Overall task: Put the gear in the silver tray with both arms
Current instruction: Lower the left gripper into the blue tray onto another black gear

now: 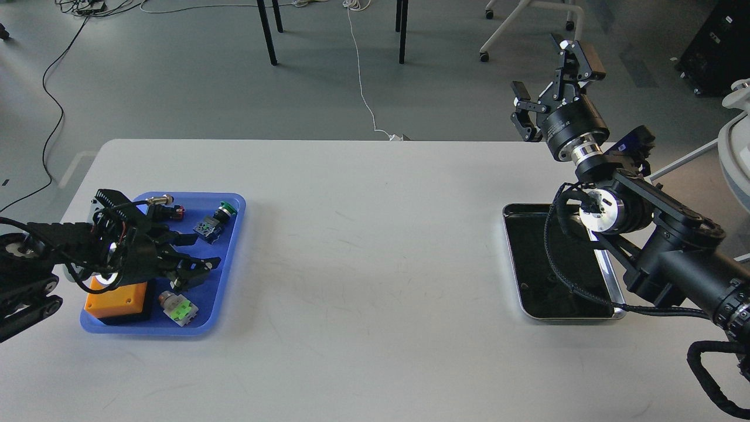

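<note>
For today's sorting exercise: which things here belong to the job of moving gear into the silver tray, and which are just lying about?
Belonging to the job:
silver tray
blue tray of parts
left gripper
right gripper

Just lying about:
white cable on the floor
chair base
table legs

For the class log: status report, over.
Left gripper open over blue tray. Right gripper open, raised. Silver tray holds no parts. Nothing between trays.

Parts tray [231, 258] at table [363, 246] left, silver tray [515, 264] right.
</note>
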